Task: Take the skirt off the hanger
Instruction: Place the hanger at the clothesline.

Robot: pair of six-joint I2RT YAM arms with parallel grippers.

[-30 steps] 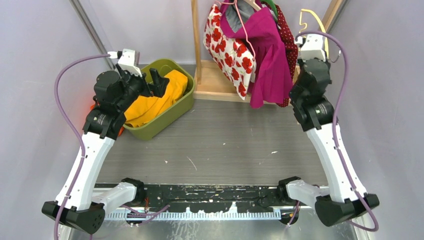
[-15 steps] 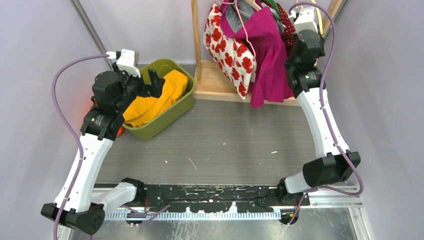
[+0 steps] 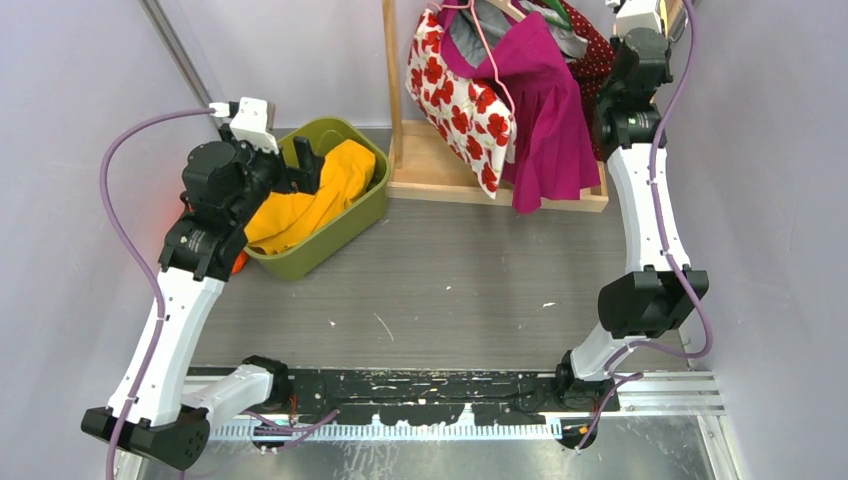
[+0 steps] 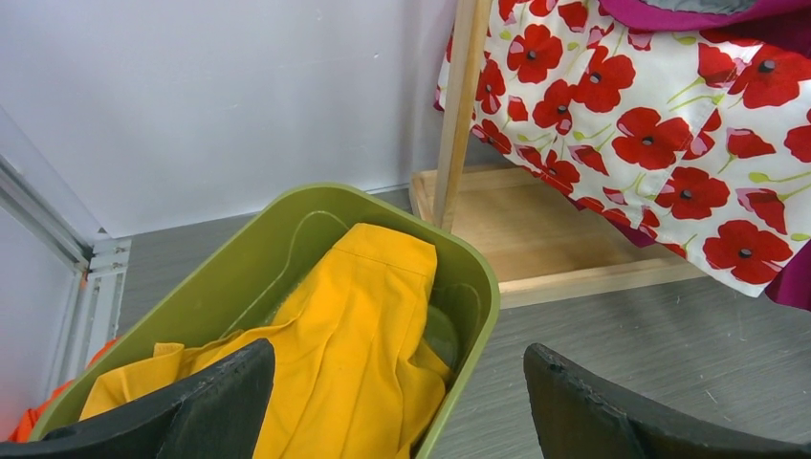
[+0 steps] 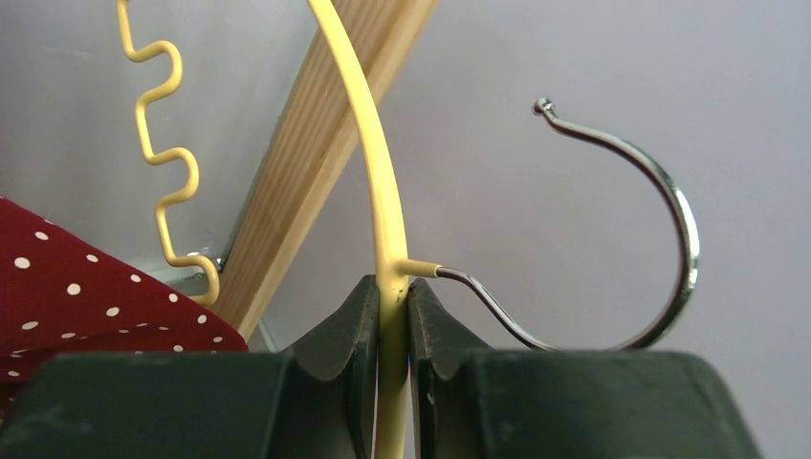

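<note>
Yellow coated wire of the hanger (image 5: 380, 191) is clamped between the closed fingers (image 5: 337, 335) of the right gripper (image 5: 390, 320), just below the spot where the chrome hook (image 5: 665, 182) branches off and curves out to the right in front of the grey wall. A wavy, notched part of the same hanger is seen at the upper left of the right wrist view, with a slanting wooden rack post (image 5: 306, 163) behind it. The red polka-dot skirt (image 5: 76, 287) is found at the lower left of that view, just beside the gripper; from above it is seen at the right end of the rack, partly hidden behind a magenta garment (image 3: 545, 110). A white garment printed with red poppies (image 4: 669, 134) is hung further left, over the wooden rack base (image 4: 545, 239). The left gripper (image 4: 397, 387) is held with its fingers (image 4: 210, 397) spread wide and nothing between them, above an olive-green bin (image 4: 478, 277) in which a yellow garment (image 4: 354, 325) is piled.
</note>
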